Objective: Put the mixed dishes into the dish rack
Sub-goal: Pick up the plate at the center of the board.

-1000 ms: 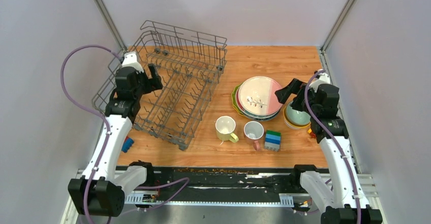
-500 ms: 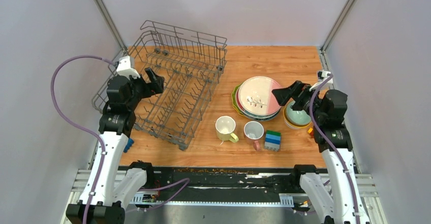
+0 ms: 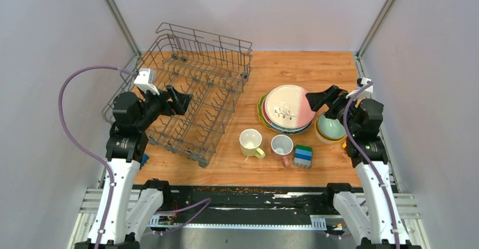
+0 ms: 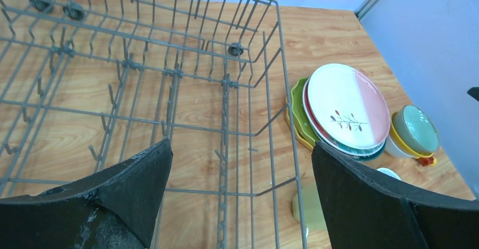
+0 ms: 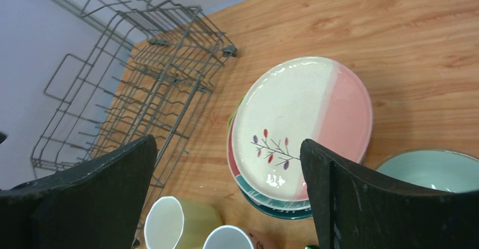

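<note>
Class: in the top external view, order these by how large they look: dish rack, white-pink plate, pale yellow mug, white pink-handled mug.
1. dish rack
2. white-pink plate
3. pale yellow mug and white pink-handled mug: these look nearly alike, so they are not ranked.

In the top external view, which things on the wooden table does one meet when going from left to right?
Grey wire dish rack → pale yellow mug → white mug with pink handle → stacked green-blue toy blocks → stacked pale green and yellow-orange bowls.
</note>
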`<state>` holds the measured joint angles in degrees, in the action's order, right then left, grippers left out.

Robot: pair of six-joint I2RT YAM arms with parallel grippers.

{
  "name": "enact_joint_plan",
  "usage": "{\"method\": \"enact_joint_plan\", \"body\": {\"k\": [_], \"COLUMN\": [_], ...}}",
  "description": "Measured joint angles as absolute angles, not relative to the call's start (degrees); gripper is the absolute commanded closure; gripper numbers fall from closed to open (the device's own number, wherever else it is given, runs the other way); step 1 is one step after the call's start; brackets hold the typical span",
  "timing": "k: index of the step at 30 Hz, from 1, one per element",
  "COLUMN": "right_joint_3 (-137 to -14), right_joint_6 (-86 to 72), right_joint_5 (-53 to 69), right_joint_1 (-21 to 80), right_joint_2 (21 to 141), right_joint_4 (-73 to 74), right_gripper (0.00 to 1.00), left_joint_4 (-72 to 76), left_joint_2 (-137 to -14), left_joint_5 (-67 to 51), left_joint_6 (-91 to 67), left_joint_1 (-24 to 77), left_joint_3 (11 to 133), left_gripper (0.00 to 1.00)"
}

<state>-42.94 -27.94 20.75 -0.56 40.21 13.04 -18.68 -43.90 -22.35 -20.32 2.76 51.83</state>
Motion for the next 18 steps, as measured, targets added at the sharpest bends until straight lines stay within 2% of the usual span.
{"method": "enact_joint_plan", "body": {"k": [9,18], "right_joint_3": [-46.6,-48.3], "right_joint_6": [-33.6,-33.6], "right_joint_5": [10.0,11.0], "right_joint_1": [-0.6,-0.6], "right_joint_2": [52.6,57.3], "right_joint_4": [14.2,20.2], "right_gripper": [0.0,0.09], "left_joint_4": [-20.4,-18.0], "left_joint_2": [-42.4,-44.9], "left_joint_5": [-22.2,-25.8], "left_joint_6": [-14.4,-13.1], "left_joint_1": [2.8,2.7], "left_joint_3": [52.1,52.9], "left_gripper": [0.0,0.0]}}
